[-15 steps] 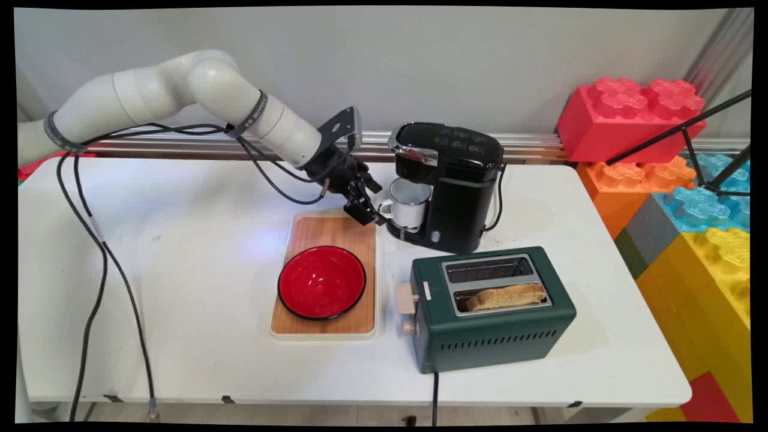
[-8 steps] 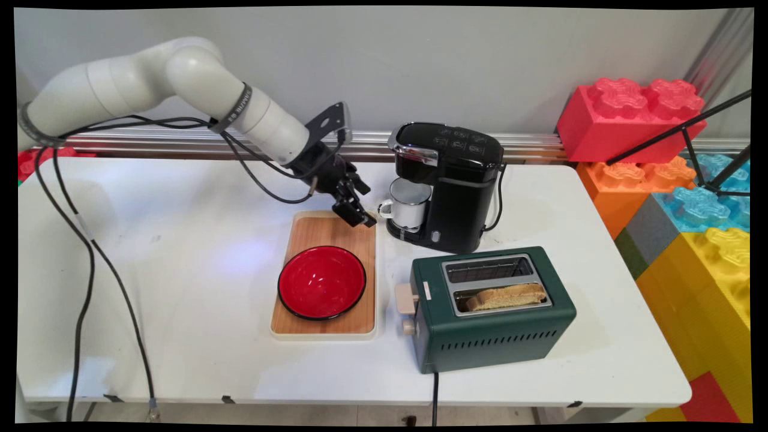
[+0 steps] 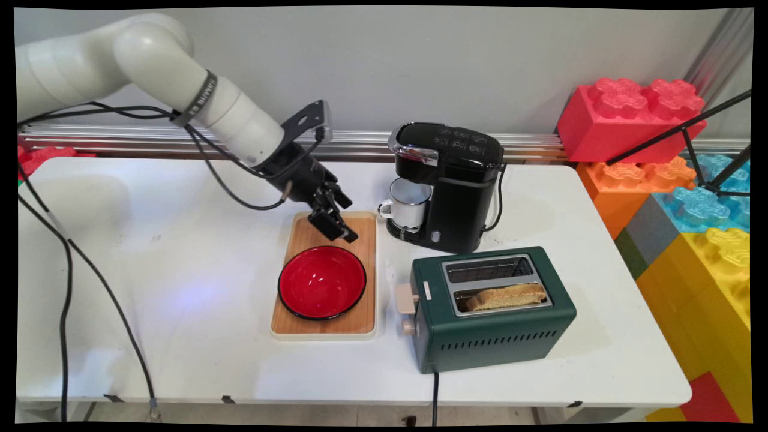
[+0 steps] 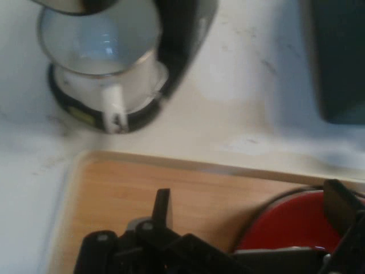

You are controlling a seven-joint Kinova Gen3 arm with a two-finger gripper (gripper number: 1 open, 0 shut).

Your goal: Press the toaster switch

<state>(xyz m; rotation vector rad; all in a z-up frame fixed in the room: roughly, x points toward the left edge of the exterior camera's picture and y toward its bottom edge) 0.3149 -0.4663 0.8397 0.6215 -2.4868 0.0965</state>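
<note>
Jaws stand apart with nothing between them; the gripper (image 3: 339, 227) (image 4: 251, 220) hangs over the far end of the wooden tray (image 3: 324, 324) (image 4: 131, 191), just above the far rim of the red bowl (image 3: 321, 281) (image 4: 285, 228) that sits on it. Right of the gripper, a white mug (image 3: 408, 203) (image 4: 105, 54) stands on the drip plate of the black coffee maker (image 3: 459, 174) (image 4: 182, 34). Nearer and to the right, a green toaster (image 3: 492, 312) holds a slice of toast (image 3: 505, 295) in its near slot.
</note>
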